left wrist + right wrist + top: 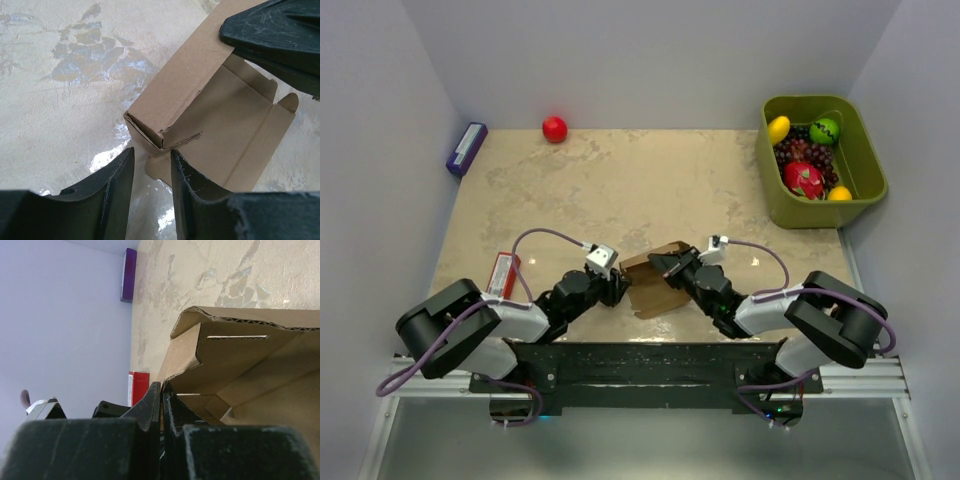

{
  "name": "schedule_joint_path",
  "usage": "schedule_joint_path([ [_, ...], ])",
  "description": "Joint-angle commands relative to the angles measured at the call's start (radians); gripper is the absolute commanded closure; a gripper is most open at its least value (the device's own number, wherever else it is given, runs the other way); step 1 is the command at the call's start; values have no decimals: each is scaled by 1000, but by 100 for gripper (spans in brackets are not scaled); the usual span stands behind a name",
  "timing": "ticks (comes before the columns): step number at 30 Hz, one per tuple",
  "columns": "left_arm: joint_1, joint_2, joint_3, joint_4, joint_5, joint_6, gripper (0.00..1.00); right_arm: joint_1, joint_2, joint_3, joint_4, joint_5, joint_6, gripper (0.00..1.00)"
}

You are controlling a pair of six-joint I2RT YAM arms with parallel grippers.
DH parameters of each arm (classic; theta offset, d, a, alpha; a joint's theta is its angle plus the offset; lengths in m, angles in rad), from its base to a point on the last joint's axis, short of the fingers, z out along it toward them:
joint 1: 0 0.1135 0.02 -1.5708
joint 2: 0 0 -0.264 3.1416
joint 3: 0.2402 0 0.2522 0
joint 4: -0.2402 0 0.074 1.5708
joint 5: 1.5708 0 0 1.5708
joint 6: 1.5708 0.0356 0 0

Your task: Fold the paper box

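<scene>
Paper box (655, 292): near-centre of the desk (620, 180), close to the arm bases, between the two pincers.

Orientation: in the left wrist view the long axis runs diagonally, from a folded corner at the near end up and to the right. One long wall stands raised. The remaining panel (235, 130) lies flat and open to the right, and rounded tabs show at its far edge. The top view is too covered by the arms to fix the axis further.

Material: thin plain brown corrugated card, unprinted. Creases are sharp, fluting shows on the cut edge (240, 320), and there is one narrow slot in a side panel.

Left pincer (152, 156): fingers spread with nothing between them. The box's folded corner sits just beyond the gap.

Right pincer (161, 390): fingers pressed together, pinching a thin edge of the box at the raised wall's far end.

Desk: beige, marbled, glossy.

Surroundings:
- Flat red packet (502, 275) beside the left arm.
- Purple-blue box (466, 148) at the far left edge.
- Red ball (554, 129) near the back wall.
- Green bin (810, 212) of fruit at far right.

All four are well apart from the paper box. Only the two pincers crowd it.
</scene>
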Motion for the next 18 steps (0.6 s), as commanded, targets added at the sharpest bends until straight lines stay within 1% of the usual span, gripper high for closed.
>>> schedule_joint_path([
  [1, 7, 29, 22, 94, -33, 44, 61, 3, -14, -37, -36, -1, -38, 100],
  [9, 7, 40, 2, 152, 1, 49, 61, 3, -39, -72, -94, 32, -49, 100],
  [15, 15, 39, -4, 168, 16, 72, 61, 5, -12, -54, -103, 53, -66, 100],
  [18, 27, 25, -10, 166, 26, 89, 60, 5, -22, -20, -146, 61, -67, 100],
])
